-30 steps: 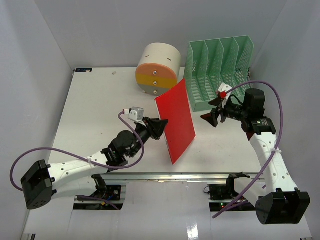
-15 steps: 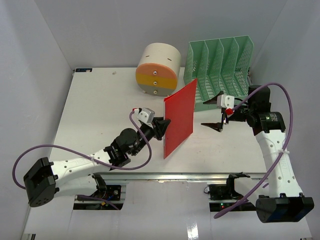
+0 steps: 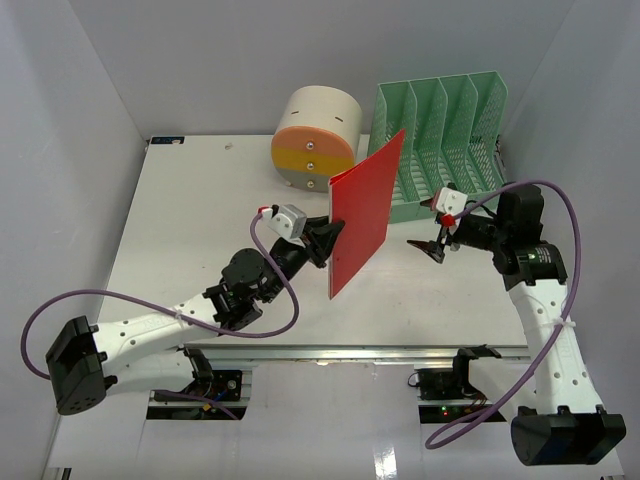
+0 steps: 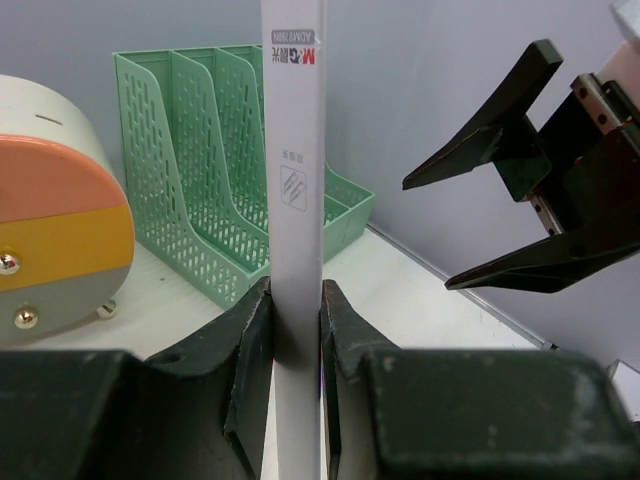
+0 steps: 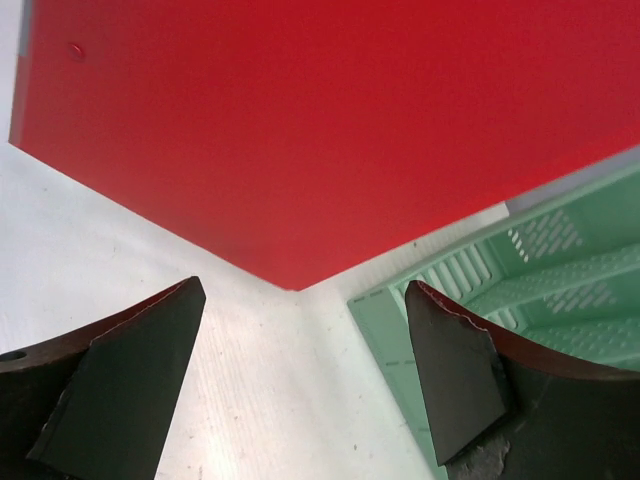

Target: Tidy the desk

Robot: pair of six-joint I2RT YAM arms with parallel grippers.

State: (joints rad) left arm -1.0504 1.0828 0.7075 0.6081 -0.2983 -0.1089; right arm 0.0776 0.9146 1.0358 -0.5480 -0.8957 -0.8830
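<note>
Two robot arms work over the large flat white rectangular desk (image 3: 180,220), which spans the booth floor with its metal rail along the near edge. At left, the left gripper (image 3: 326,243) is clamped on one edge of a flat red plastic folder (image 3: 362,210), holding it upright with its top corner tipped toward the rack. Whether its lowest corner touches the desk cannot be told. Behind it stands a round cream drawer unit (image 3: 315,135) with orange, yellow and grey fronts. Further right, a green slotted plastic file rack (image 3: 440,130) sits at the desk's back edge. Farthest right, the right gripper (image 3: 432,247) hovers spread wide, grasping nothing, facing the folder's red face. The narrow pinch on a single edge looks risky. The folder could swing or slip in the grip, or its corner could catch a divider and shove the rack backward.
</note>
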